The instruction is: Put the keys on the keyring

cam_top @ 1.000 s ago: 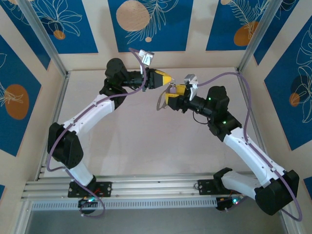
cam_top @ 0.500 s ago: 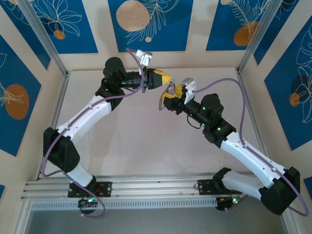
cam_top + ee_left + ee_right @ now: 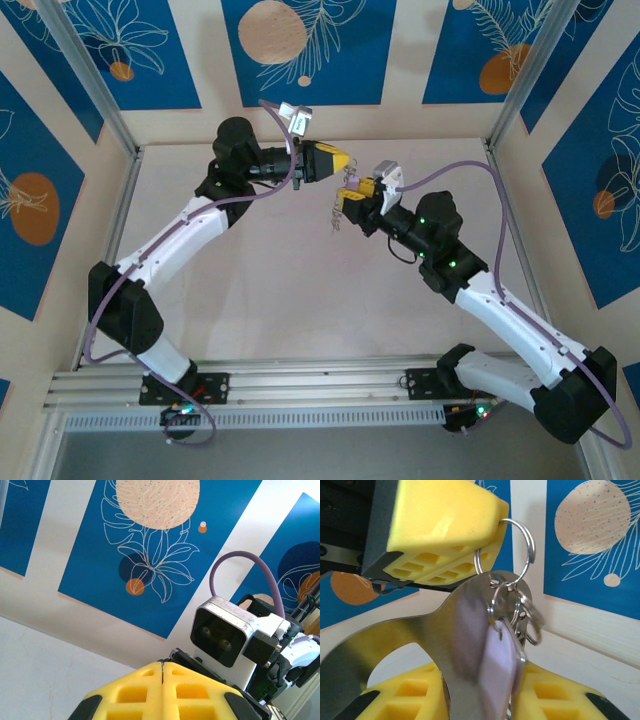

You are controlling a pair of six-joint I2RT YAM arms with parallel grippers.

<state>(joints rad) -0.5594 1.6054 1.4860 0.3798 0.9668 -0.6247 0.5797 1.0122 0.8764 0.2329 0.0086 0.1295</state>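
**Two grippers nose to nose over one key bunch**

There's one pale table [image 3: 270,310] with blue flower panels [image 3: 310,70] on the walls around it. Two arms, left [image 3: 180,240] and right [image 3: 500,310], bend in so their tips nearly meet over the far middle.

The left gripper [image 3: 346,162] is clamped tight, with one split ring [image 3: 529,542] pinched at its very tip. One keyring [image 3: 452,630] hangs off that ring. It's a big silvery loop, blurry up close, and it sits between the right gripper's [image 3: 346,197] yellow fingers [image 3: 402,700]. Those fingers are partway closed around it, but I can't tell if they actually pinch.

One small lilac key [image 3: 500,667] dangles in front of the loop. A few tiny rings [image 3: 532,622] sit beside it, too blurred to count. The right arm's camera [image 3: 220,637] blocks a chunk of the left wrist view.
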